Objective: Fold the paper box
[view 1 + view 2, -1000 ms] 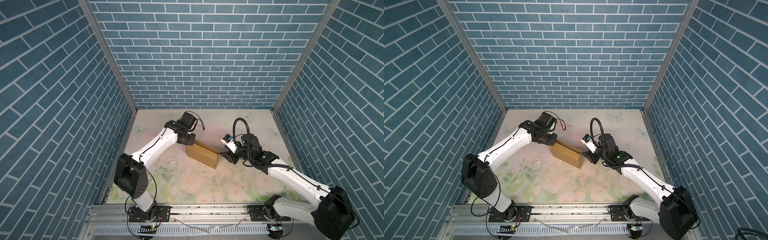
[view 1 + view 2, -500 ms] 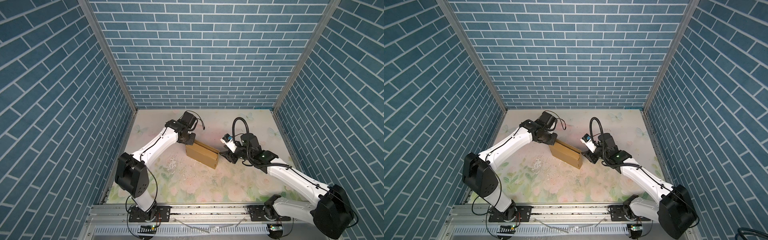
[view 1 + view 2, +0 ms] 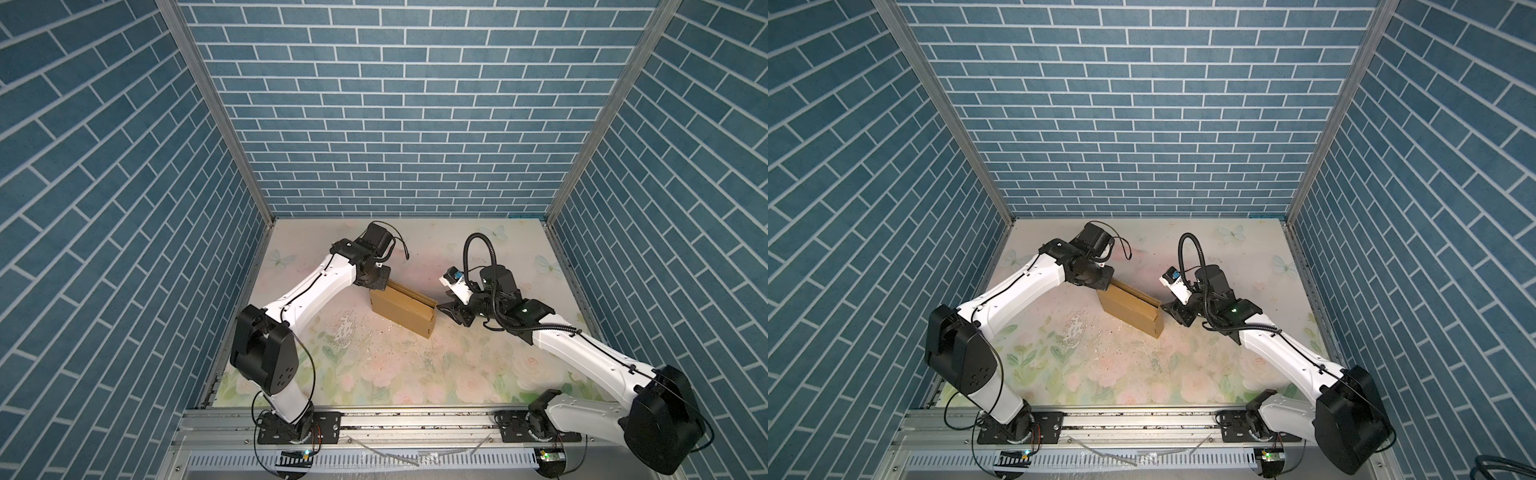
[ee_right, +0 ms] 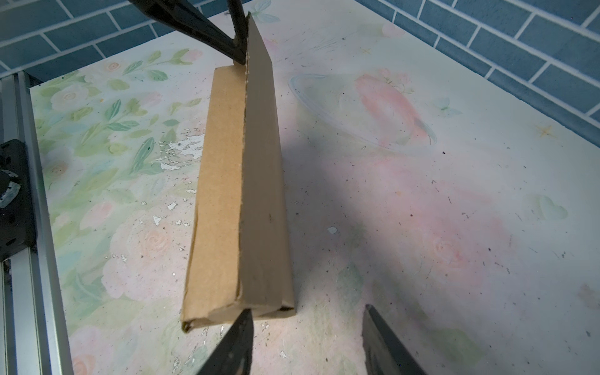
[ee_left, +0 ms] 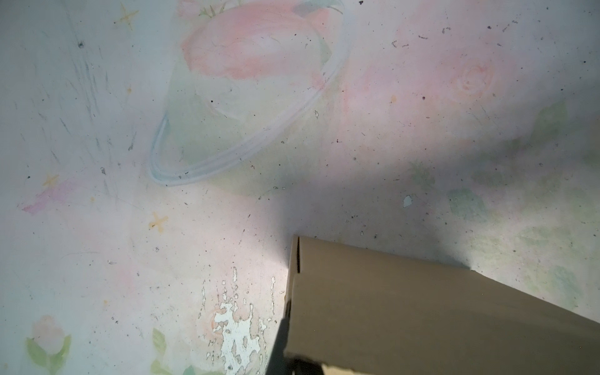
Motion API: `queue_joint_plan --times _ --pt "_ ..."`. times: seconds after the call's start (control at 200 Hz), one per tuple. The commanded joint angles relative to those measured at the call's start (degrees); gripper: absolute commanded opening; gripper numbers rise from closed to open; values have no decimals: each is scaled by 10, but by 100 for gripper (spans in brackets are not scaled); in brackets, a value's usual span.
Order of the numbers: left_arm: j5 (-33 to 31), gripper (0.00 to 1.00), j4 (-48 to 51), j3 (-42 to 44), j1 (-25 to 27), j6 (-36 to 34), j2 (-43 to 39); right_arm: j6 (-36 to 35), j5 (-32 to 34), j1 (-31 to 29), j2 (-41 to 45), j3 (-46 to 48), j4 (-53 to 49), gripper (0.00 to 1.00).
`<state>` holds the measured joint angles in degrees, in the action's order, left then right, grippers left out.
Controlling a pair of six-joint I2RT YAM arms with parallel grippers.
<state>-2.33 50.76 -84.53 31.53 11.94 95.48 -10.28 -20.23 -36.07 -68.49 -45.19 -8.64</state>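
At the middle of the pale floral-printed tabletop [image 3: 374, 374] you have the plain brown corrugated-cardboard paper box [image 3: 401, 309], folded into 1 long, narrow form lying diagonally in both top views. Its panels are folded over and the interior is hidden, so contents cannot be told. Your left gripper [image 4: 238, 52] is clamped on the raised cardboard edge at its own end. Your right gripper [image 4: 308, 341] stands spread at the opposite end, holding nothing; 1 finger [image 4: 240, 337] overlaps the box end, contact unconfirmed.
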Motion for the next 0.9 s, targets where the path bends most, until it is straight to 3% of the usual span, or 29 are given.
queue_joint_plan --times 0.0,0.895 --pt "64 0 11 -18 16 -7 8 20 -27 -5 -9 -34 37 54" --pt "65 0 27 -30 17 -13 14 17 -27 -4 -15 -44 34 56"
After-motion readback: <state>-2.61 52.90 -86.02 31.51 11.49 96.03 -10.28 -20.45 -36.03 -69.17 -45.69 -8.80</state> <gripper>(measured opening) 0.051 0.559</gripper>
